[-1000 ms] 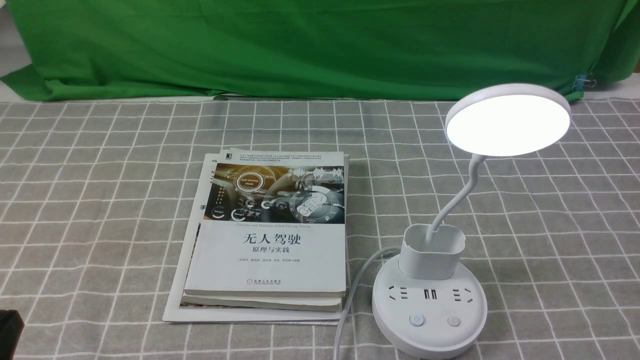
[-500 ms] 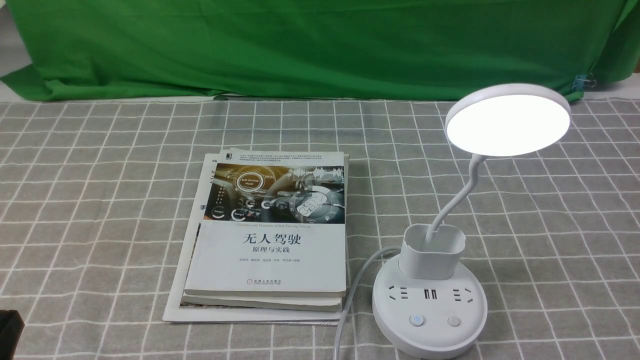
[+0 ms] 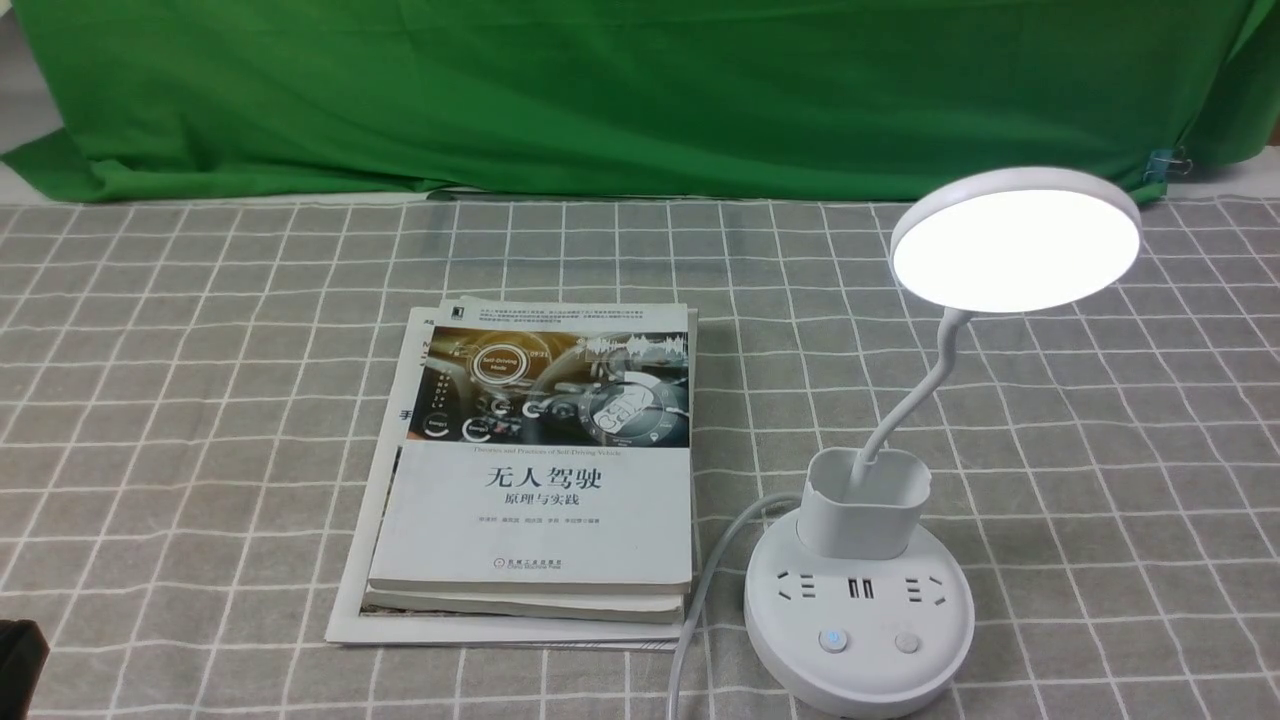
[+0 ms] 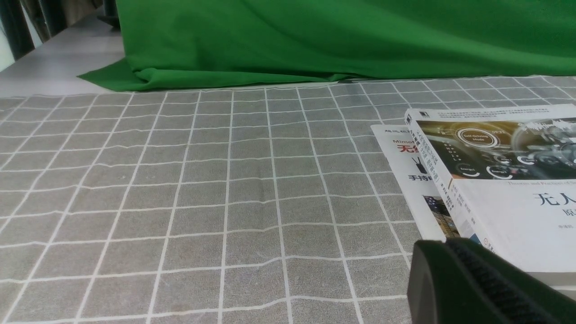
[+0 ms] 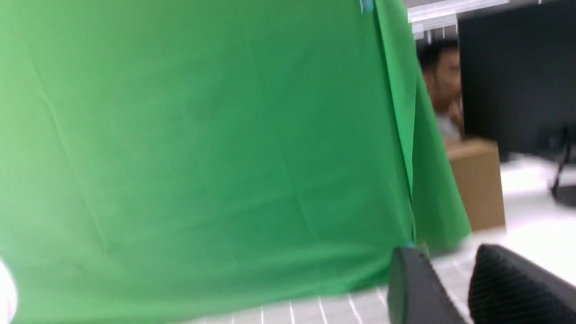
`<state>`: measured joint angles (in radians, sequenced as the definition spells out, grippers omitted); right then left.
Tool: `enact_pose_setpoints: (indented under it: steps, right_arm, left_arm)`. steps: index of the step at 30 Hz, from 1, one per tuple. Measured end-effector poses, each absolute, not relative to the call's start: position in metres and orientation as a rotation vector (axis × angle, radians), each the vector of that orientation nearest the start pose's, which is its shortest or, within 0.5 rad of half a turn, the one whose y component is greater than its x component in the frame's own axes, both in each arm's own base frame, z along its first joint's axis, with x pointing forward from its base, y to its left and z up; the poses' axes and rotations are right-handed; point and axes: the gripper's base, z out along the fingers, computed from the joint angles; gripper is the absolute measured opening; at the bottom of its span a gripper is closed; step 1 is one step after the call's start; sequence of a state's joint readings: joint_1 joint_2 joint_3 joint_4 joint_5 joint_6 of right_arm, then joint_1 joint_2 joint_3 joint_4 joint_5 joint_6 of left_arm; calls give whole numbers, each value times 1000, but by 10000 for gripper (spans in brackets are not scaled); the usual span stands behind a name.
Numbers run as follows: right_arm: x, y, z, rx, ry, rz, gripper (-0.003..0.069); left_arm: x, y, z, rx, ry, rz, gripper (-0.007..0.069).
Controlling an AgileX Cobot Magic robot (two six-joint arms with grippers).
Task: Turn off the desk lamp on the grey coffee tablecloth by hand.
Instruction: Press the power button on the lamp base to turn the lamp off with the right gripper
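Note:
The white desk lamp point(image 3: 860, 600) stands at the front right of the grey coffee tablecloth point(image 3: 200, 400). Its round head point(image 3: 1015, 245) glows brightly. Two buttons sit on the front of the base; the left button point(image 3: 831, 640) shows a blue ring and the right button point(image 3: 907, 641) is plain. My right gripper point(image 5: 450, 254) is out of the front view. In its blurred wrist view it is open, empty, and faces the green backdrop. My left gripper point(image 4: 445, 244) hangs still above the table near the books with its fingers pressed together, holding nothing. Only a black corner point(image 3: 20, 665) of it shows in the front view.
A stack of books point(image 3: 540, 470) lies on the cloth left of the lamp. The lamp's white cable point(image 3: 700, 590) runs between the books and the base toward the front edge. A green backdrop cloth point(image 3: 600, 90) hangs along the far side.

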<state>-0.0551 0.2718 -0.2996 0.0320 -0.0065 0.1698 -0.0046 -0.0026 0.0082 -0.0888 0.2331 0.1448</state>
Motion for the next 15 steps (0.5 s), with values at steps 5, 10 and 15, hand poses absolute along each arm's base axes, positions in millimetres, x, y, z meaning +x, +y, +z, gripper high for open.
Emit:
enact_pose_setpoints:
  steps: [5,10,15]
  right_arm:
    - [102,-5,318,210,1791,104,241]
    - [127,-3,316,172,1991,93,241]
    - [139,5,308,231,2043,219,241]
  left_arm:
    - [56,-2,190,69,1720,22,1]
    - [56,-2,190,69,1720,22,1]
    - [56,-2,190,69,1720,22,1]
